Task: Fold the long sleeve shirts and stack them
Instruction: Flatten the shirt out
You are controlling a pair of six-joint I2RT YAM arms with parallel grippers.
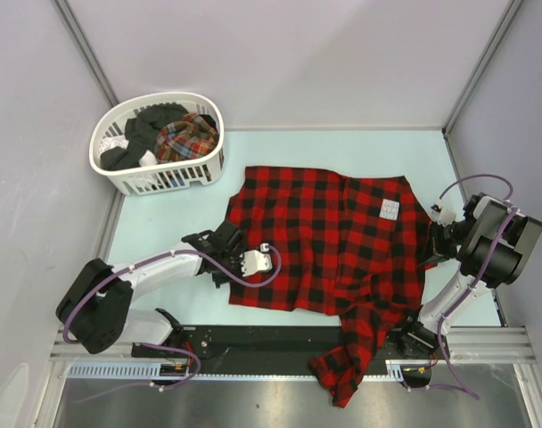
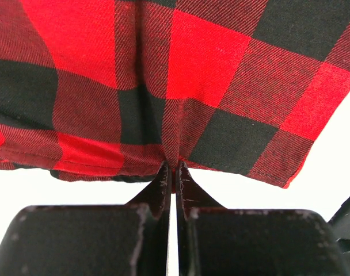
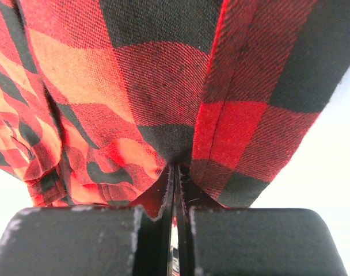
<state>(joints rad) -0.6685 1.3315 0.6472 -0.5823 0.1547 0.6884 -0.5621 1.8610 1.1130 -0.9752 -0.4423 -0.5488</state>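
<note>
A red-and-black checked flannel shirt (image 1: 329,236) lies spread on the pale table, one sleeve hanging over the near edge. At its left edge my left gripper (image 1: 229,252) is shut on a pinch of the cloth; the left wrist view shows the shirt (image 2: 181,86) bunched into the closed left gripper (image 2: 172,167). On the shirt's right edge my right gripper (image 1: 430,242) is shut on the fabric, and in the right wrist view folds of the shirt (image 3: 163,86) gather at the closed right gripper (image 3: 176,168). A second shirt of finer plaid (image 1: 189,138) lies in the basket.
A white slatted basket (image 1: 155,183) stands at the back left, holding dark clothes and the plaid shirt. A black rail (image 1: 253,339) runs along the near edge under the hanging sleeve. Grey walls enclose the table on three sides.
</note>
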